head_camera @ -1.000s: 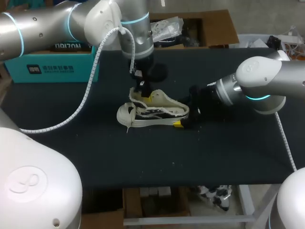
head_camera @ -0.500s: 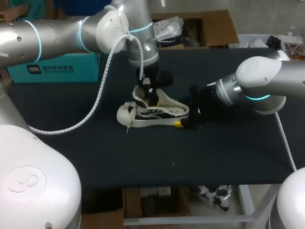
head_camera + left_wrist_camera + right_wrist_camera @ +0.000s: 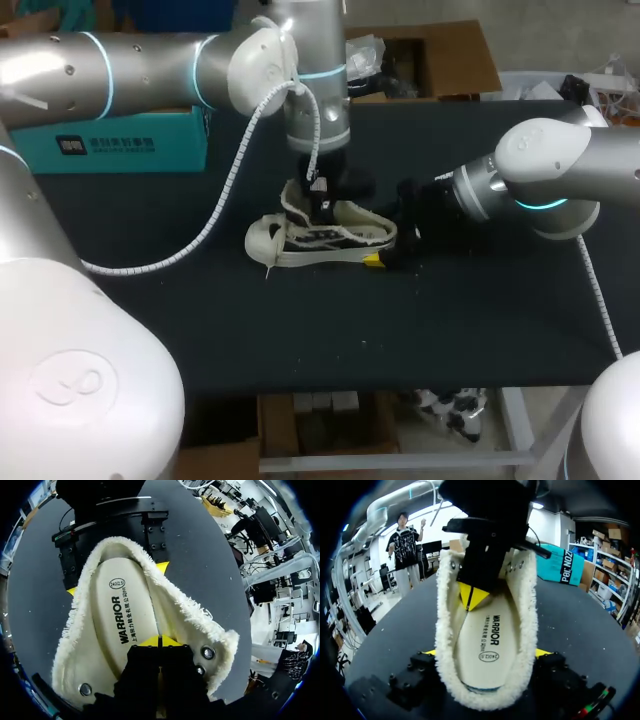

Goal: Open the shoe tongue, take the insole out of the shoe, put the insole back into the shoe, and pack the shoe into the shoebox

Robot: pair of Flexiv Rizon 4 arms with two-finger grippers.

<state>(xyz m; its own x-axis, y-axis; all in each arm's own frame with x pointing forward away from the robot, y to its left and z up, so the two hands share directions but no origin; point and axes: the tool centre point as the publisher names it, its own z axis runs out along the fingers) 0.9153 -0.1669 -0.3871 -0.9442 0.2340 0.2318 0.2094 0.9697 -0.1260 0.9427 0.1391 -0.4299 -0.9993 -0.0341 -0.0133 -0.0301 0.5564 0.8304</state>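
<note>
A white-and-black sneaker (image 3: 300, 240) with fleece lining (image 3: 185, 610) lies mid-table, toe to the left and tongue (image 3: 293, 200) standing up. Its pale printed insole (image 3: 120, 615) lies inside. My left gripper (image 3: 322, 205) points down into the shoe opening. Its yellow tips (image 3: 160, 641) are shut together and rest on the insole's front part, with nothing seen between them. My right gripper (image 3: 385, 250) holds the heel. In the right wrist view its two fingers stand wide on either side of the shoe (image 3: 485, 680), below the fleece.
A teal shoebox (image 3: 110, 140) stands at the table's back left. An open cardboard box (image 3: 440, 60) sits at the far edge. Bare black tabletop (image 3: 330, 330) stretches in front of the shoe.
My left arm has swung to the right, from beside the raised tongue to above the shoe opening. The shoe and the right arm have stayed in place.
</note>
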